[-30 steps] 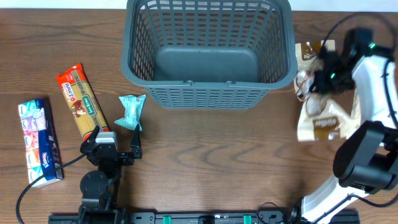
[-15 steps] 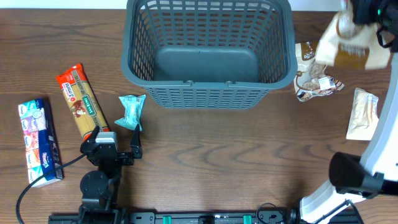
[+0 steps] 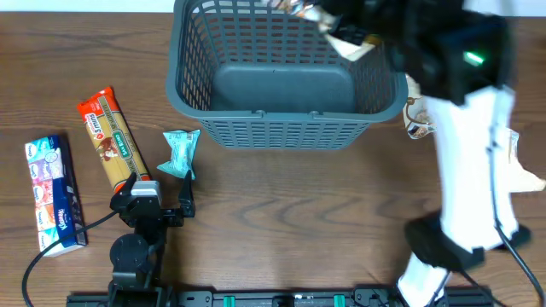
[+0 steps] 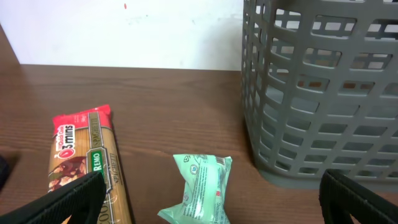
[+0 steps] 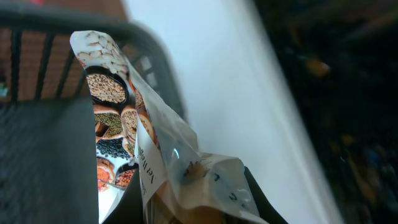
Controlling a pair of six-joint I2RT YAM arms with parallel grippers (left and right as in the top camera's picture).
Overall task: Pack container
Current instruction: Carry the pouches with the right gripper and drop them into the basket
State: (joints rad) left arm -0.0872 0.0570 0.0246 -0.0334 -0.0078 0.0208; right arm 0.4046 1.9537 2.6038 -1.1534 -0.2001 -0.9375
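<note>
**Position of parts.** The container [image 3: 281, 128] stands upright at the far centre of the tabletop [image 3: 299, 222]. Its solid floor appears bare in the overhead view. The right arm reaches over the far right part of its rim.

**Gripper state.**
- The right gripper [image 5: 186, 208] is clamped on the lower end of a printed pouch [image 5: 124, 124]. The right wrist view shows dark fingers on either side of the film. The pouch hangs above the basket interior and is blurred in the overhead view.
- The left gripper [image 3: 152, 200] is parked near the front left edge, jaws wide apart, holding nothing. Ahead of it lie a spaghetti packet [image 4: 84, 155] and a small green packet [image 4: 199, 196], both just outside the basket's left wall.
- A blue carton [image 3: 53, 192] lies further left.

**Handling, container.** It is judged to be stiff moulded plastic, light for its bulk and not fragile. The lattice walls offer slots, but the rolled rim is the sounder hold. With little load inside, a sideways knock is likely to slide it.

**Handling, pouch.** It is judged to be thin, soft, crinkled film with loose contents, and slippery. A pinch near one end lets the rest droop, so it may snag the rim if released low.
</note>
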